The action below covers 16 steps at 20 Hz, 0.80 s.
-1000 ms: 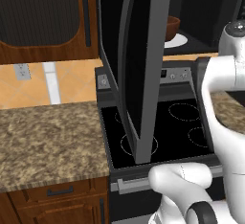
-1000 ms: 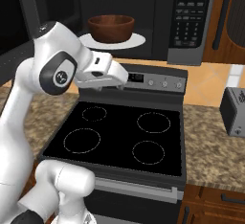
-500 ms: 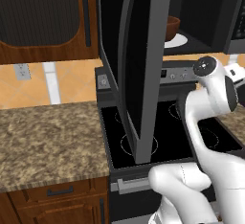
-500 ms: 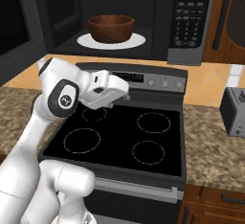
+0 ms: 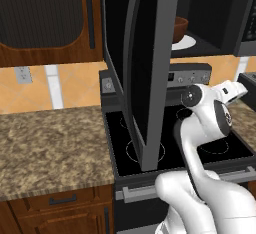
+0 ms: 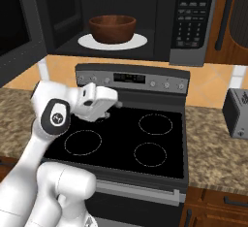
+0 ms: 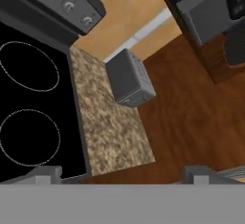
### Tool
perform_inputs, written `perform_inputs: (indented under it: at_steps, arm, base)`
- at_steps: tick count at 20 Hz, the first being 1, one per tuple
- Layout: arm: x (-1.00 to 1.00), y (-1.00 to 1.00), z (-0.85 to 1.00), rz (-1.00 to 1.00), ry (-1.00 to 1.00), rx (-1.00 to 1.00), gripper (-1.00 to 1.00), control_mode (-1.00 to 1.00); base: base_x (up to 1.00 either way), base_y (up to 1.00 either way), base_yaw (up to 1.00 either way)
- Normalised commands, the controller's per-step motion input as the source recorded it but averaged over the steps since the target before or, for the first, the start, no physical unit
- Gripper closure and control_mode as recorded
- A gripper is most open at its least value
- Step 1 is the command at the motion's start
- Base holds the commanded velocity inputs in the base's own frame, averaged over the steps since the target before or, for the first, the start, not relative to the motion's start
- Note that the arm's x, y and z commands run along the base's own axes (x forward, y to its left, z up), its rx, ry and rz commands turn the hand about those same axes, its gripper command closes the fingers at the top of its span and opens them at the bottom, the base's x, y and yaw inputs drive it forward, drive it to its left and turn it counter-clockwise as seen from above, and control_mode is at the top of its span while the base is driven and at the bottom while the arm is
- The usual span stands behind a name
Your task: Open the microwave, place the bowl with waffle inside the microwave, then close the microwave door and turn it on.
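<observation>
On the microwave [image 6: 190, 22] keypad, writing seems too blurred to read.

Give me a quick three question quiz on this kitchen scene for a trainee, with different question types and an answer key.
1. True or false: the microwave door is shut.
2. The bowl sits on: A) the stove B) a white plate inside the microwave C) the counter
3. Fill in: the grey box on the counter right of the stove is a ____.

Key: 1 false; 2 B; 3 toaster.
</observation>
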Motion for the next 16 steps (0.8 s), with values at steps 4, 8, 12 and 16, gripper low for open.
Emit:
perform_inputs:
  at_steps: [4,8,12,16]
  arm:
    - [0.43,0.27,-0.36,-0.03,0.05,-0.20,-1.00,-1.00]
    - [0.54,0.28,-0.29,-0.07,0.02,-0.21,-1.00,-1.00]
    - [0.47,0.36,-0.14,-0.08,0.00,-0.17,-1.00,-1.00]
    - [0.17,0.62,0.00,-0.08,0.00,-0.08,-1.00,-1.00]
  base:
    - [0.00,0.00,0.00]
    - [0.00,0.00,0.00]
    - [0.00,0.00,0.00]
    - [0.00,0.00,0.00]
